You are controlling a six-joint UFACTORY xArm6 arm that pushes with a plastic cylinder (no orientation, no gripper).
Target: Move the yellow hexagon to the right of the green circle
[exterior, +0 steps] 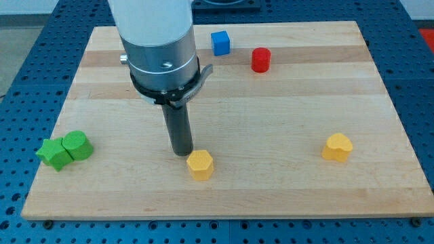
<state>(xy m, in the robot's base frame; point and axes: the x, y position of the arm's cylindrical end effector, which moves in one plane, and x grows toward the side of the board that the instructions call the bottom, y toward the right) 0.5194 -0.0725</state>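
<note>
The yellow hexagon [200, 165] lies near the view's bottom, a little left of centre. My tip [181, 153] stands just to its upper left, touching or almost touching it. The green circle [78, 145] sits at the view's far left, close to the board's left edge. A green star-shaped block [54, 154] lies against the circle's left side. The hexagon is far to the right of the green circle.
A yellow heart-shaped block [337, 147] lies at the view's lower right. A blue cube [220, 43] and a red cylinder [261, 59] sit near the view's top. The wooden board [271, 102] rests on a blue perforated table.
</note>
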